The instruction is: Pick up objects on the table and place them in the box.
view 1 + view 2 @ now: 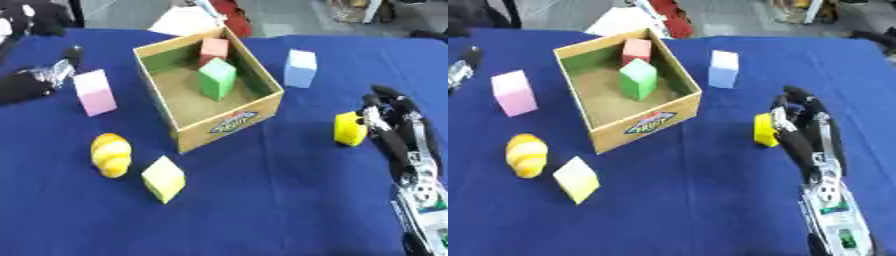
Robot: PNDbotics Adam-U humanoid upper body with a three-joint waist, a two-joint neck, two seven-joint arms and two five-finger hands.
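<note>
One yellow block (pixel 349 128), near the tabletop's (pixel 262 200) right edge and apart from the box (pixel 229 124), is just left of the right hand's open fingers, not held; seemingly light, rigid and smooth-faced, it is best pinched across opposite flat faces.

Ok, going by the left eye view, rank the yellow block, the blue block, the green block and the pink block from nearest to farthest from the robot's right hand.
From the right hand:
1. Yellow block, right against the fingers, on their left.
2. Blue block, farther back on the cloth, right of the box.
3. Green block, inside the box.
4. Pink block, left of the box, across the table.
</note>
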